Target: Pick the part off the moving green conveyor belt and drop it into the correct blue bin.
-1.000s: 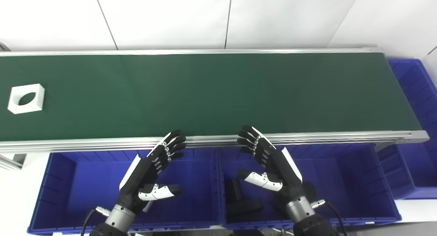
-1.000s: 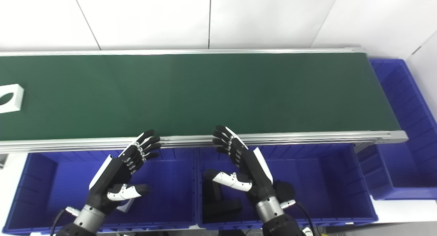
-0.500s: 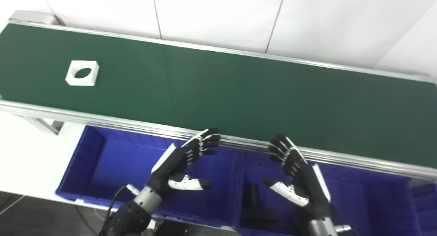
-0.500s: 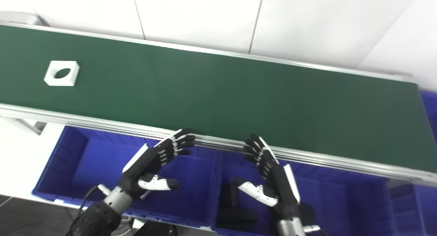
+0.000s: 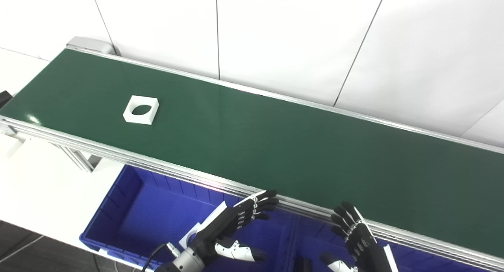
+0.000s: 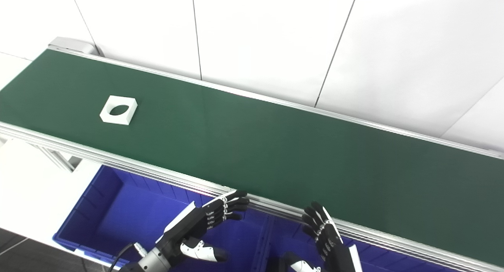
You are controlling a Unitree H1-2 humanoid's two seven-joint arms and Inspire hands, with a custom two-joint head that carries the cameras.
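Observation:
A white square part with a round hole lies flat on the green conveyor belt, toward its left end. My left hand hovers open over the left blue bin, fingertips near the belt's front rail. Far right of the part, my right hand is open too, fingers spread, at the picture's bottom edge below the rail. Neither hand touches the part. The same part shows in the right eye view, with the left hand and right hand low in it.
An aluminium rail runs along the belt's front edge. A second blue bin lies under my right hand, mostly cut off. White wall panels stand behind the belt. The belt's left end has a metal cap.
The camera has swung left and up, so the whole picture has shifted. The part sits further right along the belt than before. Both hands stay open in much the same pose.

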